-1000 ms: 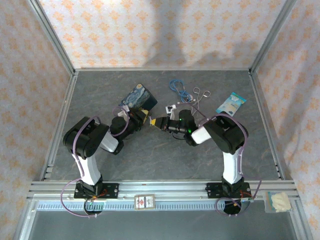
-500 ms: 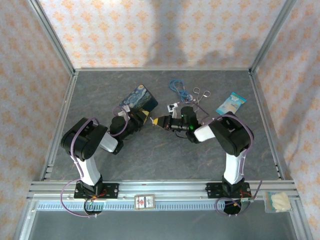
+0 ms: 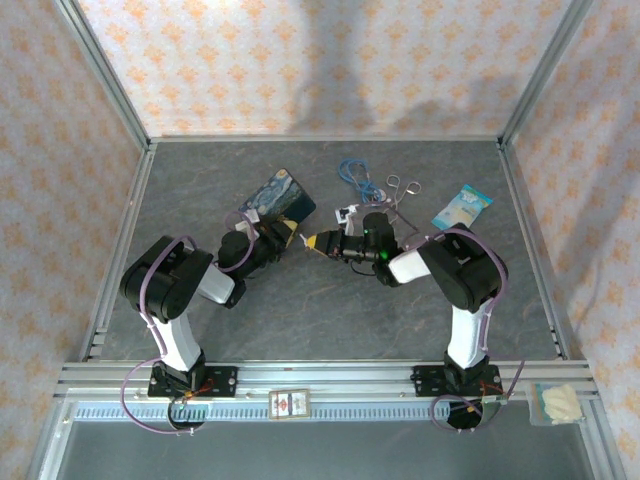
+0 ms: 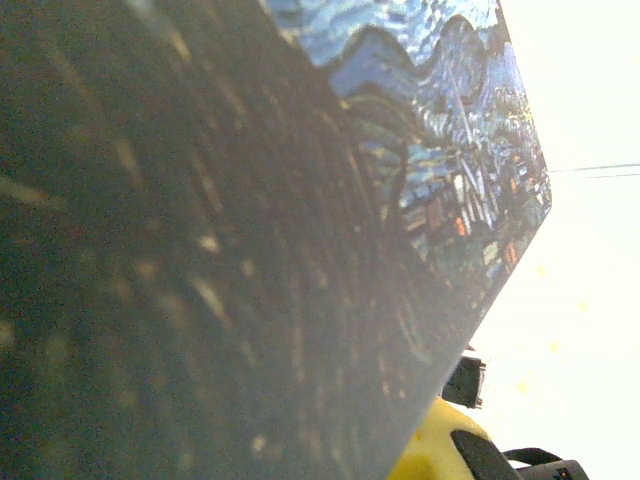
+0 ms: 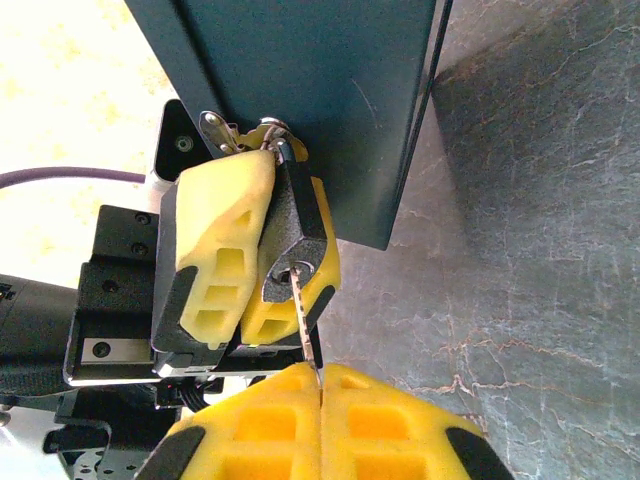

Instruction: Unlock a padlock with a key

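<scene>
In the right wrist view the small dark padlock (image 5: 297, 232) sits clamped between the yellow fingers (image 5: 215, 250) of my left gripper (image 3: 286, 236). Its shackle (image 5: 271, 128) meets a metal hasp on the edge of the blue painted tin (image 5: 300, 80). The thin silvery key (image 5: 304, 320) is pinched in my right gripper (image 5: 320, 385), which is shut, and its tip is in the keyhole on the padlock's face. From above, my right gripper (image 3: 317, 243) faces the left one beside the tin (image 3: 278, 197). The tin's painted lid (image 4: 430, 150) is close up in the left wrist view.
Behind the right arm lie a blue coiled cable (image 3: 352, 172), ring-handled scissors (image 3: 400, 190), a small white item (image 3: 345, 214) and a blue-and-white packet (image 3: 462, 208). Metal frame rails (image 3: 120, 240) border the grey table. A card (image 3: 291, 403) and a bag (image 3: 556, 403) sit on the front rail.
Both grippers and the tin have shifted slightly to the right over the last second, with hardly any motion in the last half second. Both grips are unchanged.
</scene>
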Tool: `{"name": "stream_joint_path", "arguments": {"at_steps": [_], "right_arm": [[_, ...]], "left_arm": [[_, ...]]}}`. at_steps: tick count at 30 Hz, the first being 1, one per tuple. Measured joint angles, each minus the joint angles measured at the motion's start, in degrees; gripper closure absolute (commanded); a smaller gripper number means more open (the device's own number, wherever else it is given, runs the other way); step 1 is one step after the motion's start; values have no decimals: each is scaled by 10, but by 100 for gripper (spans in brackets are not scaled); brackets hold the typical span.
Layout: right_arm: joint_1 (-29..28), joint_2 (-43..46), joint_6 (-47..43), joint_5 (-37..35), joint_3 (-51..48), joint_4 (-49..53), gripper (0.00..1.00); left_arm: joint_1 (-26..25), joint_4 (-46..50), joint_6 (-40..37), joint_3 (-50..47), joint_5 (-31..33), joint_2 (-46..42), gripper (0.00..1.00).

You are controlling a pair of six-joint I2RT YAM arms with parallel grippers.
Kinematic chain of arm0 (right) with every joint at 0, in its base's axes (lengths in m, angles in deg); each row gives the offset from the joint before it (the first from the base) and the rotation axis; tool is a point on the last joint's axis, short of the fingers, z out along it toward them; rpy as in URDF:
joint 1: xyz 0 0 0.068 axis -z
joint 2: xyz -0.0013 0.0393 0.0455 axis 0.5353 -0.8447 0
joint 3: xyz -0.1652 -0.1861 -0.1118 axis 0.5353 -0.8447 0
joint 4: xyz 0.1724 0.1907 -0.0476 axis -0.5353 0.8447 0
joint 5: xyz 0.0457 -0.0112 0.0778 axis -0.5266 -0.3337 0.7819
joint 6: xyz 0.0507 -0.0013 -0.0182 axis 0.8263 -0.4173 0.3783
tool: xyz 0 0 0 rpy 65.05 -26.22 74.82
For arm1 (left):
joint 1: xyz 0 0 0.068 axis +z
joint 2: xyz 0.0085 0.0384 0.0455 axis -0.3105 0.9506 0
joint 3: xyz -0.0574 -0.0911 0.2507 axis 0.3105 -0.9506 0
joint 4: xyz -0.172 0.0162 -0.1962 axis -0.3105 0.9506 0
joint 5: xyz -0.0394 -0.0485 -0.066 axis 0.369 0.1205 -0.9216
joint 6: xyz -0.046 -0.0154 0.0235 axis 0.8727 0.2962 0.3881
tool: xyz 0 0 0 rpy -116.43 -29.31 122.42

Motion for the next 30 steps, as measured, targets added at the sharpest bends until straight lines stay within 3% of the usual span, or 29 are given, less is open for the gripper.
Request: {"name": "stream_joint_path", "arguments": {"at_steps": [30], "right_arm": [[-1, 0, 18, 2, -13, -43, 100]], "left_arm": [[2, 11, -9, 4, -6, -2, 100]]}}
